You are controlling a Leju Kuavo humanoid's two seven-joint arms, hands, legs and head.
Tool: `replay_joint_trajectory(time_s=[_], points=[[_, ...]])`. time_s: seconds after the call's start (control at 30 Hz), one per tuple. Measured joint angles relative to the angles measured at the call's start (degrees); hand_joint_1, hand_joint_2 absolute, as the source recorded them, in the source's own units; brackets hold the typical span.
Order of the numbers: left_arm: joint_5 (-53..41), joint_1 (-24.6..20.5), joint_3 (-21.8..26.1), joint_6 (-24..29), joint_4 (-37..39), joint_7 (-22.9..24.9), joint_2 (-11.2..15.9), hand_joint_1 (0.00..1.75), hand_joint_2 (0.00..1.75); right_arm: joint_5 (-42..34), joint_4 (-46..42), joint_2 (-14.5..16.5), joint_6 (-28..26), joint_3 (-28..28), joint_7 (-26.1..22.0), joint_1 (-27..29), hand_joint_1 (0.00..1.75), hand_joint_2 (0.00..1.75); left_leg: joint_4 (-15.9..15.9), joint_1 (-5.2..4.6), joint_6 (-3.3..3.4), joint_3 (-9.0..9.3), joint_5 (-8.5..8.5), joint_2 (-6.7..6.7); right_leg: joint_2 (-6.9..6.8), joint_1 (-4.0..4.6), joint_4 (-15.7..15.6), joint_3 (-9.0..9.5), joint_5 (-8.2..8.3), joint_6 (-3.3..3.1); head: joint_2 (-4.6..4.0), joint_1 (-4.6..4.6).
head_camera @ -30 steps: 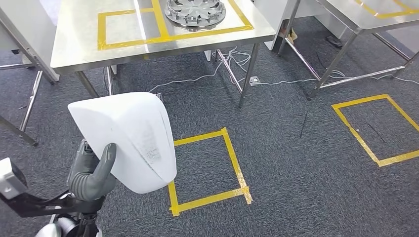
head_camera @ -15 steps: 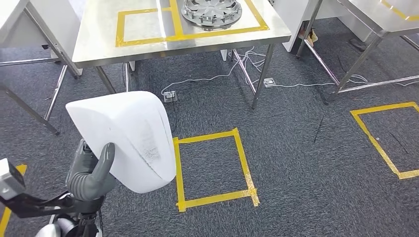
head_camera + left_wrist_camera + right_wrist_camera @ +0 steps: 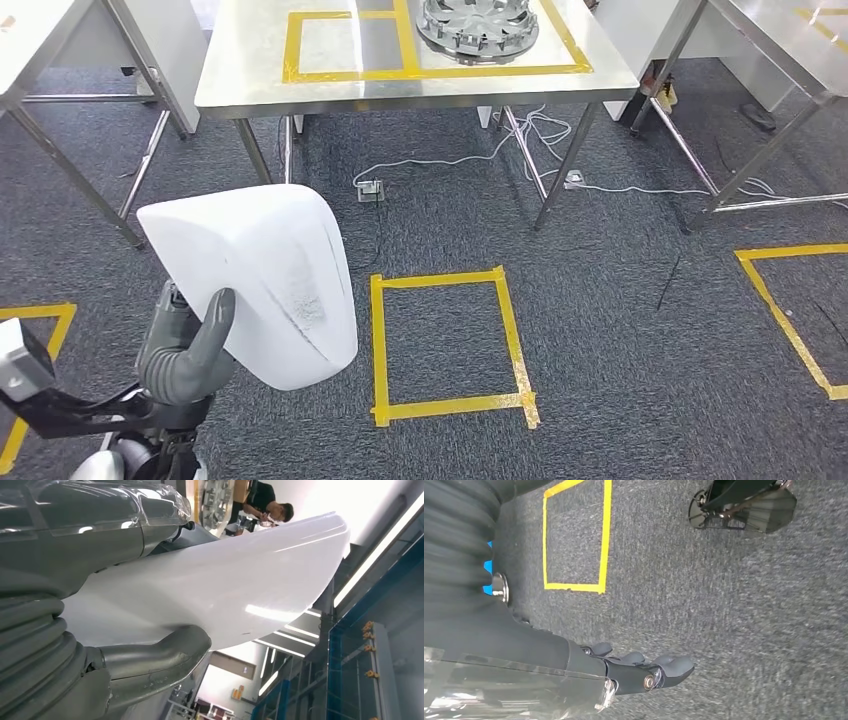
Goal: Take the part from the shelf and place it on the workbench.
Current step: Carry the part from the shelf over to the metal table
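Note:
My left hand [image 3: 187, 350] holds a large white curved shell part [image 3: 262, 280] at the lower left of the head view, thumb pressed on its near face. In the left wrist view the same part [image 3: 215, 595] lies across the hand [image 3: 125, 665], the thumb under it. The steel workbench [image 3: 250, 85] stands ahead at the top, marked with yellow tape rectangles, and a round metal disc part [image 3: 478, 22] sits on it. My right hand [image 3: 644, 672] hangs over the carpet with its fingers lightly curled and nothing in it.
A yellow tape square [image 3: 450, 345] marks the grey carpet before the workbench, another [image 3: 800, 310] at the right. White cables and a socket [image 3: 370, 188] lie under the bench. More steel tables stand at the left [image 3: 60, 60] and right [image 3: 760, 60].
The whole scene has slid rightward in the head view, so the camera has turned left. The left hand still holds the white part the same way.

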Motion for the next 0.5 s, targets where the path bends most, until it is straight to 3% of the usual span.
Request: replay_joint_trajectory(time_s=[0.1,0.17,0.23,0.3,0.37,0.43,0.47,0.5], points=[[0.0,0.0,0.0,0.0,0.0,0.0,0.0,1.75,1.75,0.0,0.0,0.0,0.0,0.0,0.0,-0.1,0.0,1.75,0.0,-0.22,-0.02,0.11,0.1,-1.53,1.73,0.38,-10.5,4.46,5.87,-1.86,0.0,-0.04],[0.0,0.0,0.0,0.0,0.0,0.0,0.0,1.75,1.75,0.0,0.0,-0.2,0.0,0.0,0.0,-0.1,0.0,1.75,0.0,-0.05,-0.43,-0.2,0.4,-2.45,2.72,0.67,-14.2,5.99,6.91,-2.81,0.0,0.0],[0.0,0.1,0.0,0.0,0.0,0.0,0.0,1.75,1.75,0.0,0.0,-0.2,0.0,0.0,0.0,-0.2,0.0,1.75,-0.2,0.14,-1.14,-0.56,0.78,-3.03,2.27,0.71,-15.2,6.36,6.97,-2.93,0.0,0.15],[0.0,0.1,0.0,0.0,-0.1,0.0,0.0,1.75,1.75,0.0,0.0,-0.2,0.0,0.0,0.0,-0.4,0.0,1.75,0.6,0.09,-1.7,-1.17,-0.06,-1.34,1.47,0.49,-16.7,6.85,7.6,-2.81,0.0,0.07],[0.0,0.1,0.0,0.0,-0.1,0.0,0.1,1.75,1.75,0.0,0.0,-0.1,0.0,0.0,-0.1,-0.3,0.0,1.75,5.0,0.16,-2.15,-3.26,-3.14,0.8,0.69,0.37,-17.6,7.02,8.15,-2.76,0.0,-0.17],[0.0,0.2,0.0,0.0,0.0,0.0,0.1,1.75,1.75,0.0,0.0,-0.1,0.0,0.0,-0.1,-0.2,0.0,1.75,11.6,0.36,-2.65,-6.2,-6.12,1.05,-0.08,0.38,-17.4,6.77,8.21,-2.8,0.0,-0.3],[0.0,0.3,0.0,0.0,0.0,0.0,0.1,1.75,1.75,0.0,0.0,-0.1,0.1,0.0,-0.1,-0.1,0.0,1.75,13.2,0.42,-2.86,-6.9,-6.33,1.04,-0.46,0.37,-17.2,6.63,8.17,-2.74,0.0,-0.31],[0.0,0.3,0.0,0.0,0.0,0.0,0.1,1.75,1.75,0.0,0.0,-0.1,0.1,0.0,-0.1,-0.1,0.0,1.75,12.9,0.47,-3.03,-6.58,-5.49,1.07,-0.77,0.33,-17.0,6.5,8.08,-2.62,0.0,-0.31]])
